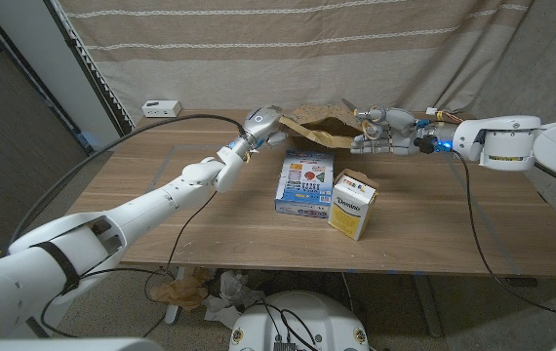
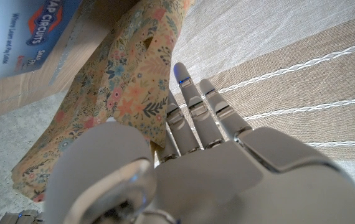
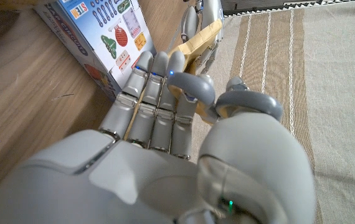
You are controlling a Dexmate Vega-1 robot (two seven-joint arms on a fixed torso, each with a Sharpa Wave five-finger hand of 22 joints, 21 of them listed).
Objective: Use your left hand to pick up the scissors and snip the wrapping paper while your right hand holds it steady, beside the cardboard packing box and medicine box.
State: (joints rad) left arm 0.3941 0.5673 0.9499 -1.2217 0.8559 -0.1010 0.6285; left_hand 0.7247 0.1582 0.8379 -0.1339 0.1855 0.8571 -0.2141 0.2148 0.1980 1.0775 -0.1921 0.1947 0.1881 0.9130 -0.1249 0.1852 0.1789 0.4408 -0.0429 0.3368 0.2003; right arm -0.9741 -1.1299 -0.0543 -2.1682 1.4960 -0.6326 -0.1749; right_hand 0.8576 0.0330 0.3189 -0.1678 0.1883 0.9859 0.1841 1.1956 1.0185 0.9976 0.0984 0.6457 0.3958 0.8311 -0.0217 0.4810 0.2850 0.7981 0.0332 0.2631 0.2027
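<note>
The wrapping paper (image 1: 317, 125), brown on one side and floral on the other (image 2: 121, 81), is held up off the table's far side between my two hands. My right hand (image 1: 380, 135) pinches its right end; in the right wrist view the paper's edge (image 3: 199, 46) sits between the thumb and the fingers of that hand (image 3: 165, 143). My left hand (image 1: 261, 125) is at the paper's left end. In the left wrist view its fingers (image 2: 193, 106) reach out straight against the floral side, and the paper is pinched between the thumb and the side of the hand.
A blue and white printed box (image 1: 304, 182) lies on the wooden table (image 1: 161, 185) just in front of the paper. A small tan carton with a white label (image 1: 353, 203) stands to its right. A small white device (image 1: 161, 107) sits back left. A striped curtain hangs behind.
</note>
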